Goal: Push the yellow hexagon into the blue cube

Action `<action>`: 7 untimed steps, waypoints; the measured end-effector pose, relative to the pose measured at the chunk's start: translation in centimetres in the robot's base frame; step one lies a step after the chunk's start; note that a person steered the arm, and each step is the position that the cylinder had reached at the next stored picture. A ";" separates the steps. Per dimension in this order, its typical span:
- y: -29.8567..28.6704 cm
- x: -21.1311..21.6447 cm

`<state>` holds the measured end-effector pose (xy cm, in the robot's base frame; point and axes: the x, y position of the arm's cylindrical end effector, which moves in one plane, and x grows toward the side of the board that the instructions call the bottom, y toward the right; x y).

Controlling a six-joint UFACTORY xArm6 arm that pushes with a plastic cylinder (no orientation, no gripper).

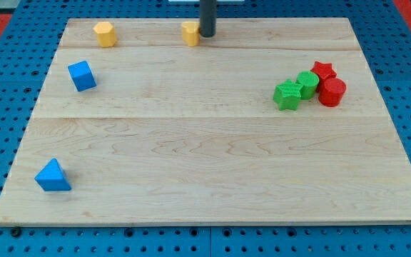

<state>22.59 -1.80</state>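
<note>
My tip (207, 35) is a bare dark rod end with no jaws to open or close; it holds nothing and stands on the wooden board (205, 164) close to the top edge, a little left of that edge's middle. It touches, or all but touches, the right side of a small yellow block (190, 33) whose shape I cannot make out for certain, since the rod covers part of it. Further along the top edge toward the top-left corner, well apart from the tip, sits the yellow hexagon (105, 33), upright and alone. Just below it, near the left edge, is the blue cube (82, 76), turned slightly so one corner faces the view's bottom; a clear gap of bare wood separates it from the hexagon. Down near the bottom-left corner, well apart from everything else, lies a blue triangular block (53, 176). Toward the right edge, about level with the blue cube, four blocks crowd together: a green star-like block (287, 95) on the cluster's left, a green cylinder (307, 84) touching it on its upper right, a red star (324, 70) at the cluster's top, and a red cylinder (332, 92) at the cluster's right, pressed against the green cylinder. Around the board runs a blue perforated surface (6, 71).
</note>
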 end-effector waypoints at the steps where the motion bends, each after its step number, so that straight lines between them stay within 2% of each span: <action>1: 0.1 -2.0; 2: -4.4 -2.5; 3: -7.8 -0.7; 4: -8.2 -0.2; 5: -10.0 -2.7; 6: -14.2 -3.4; 7: -15.8 -0.6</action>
<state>21.96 -17.57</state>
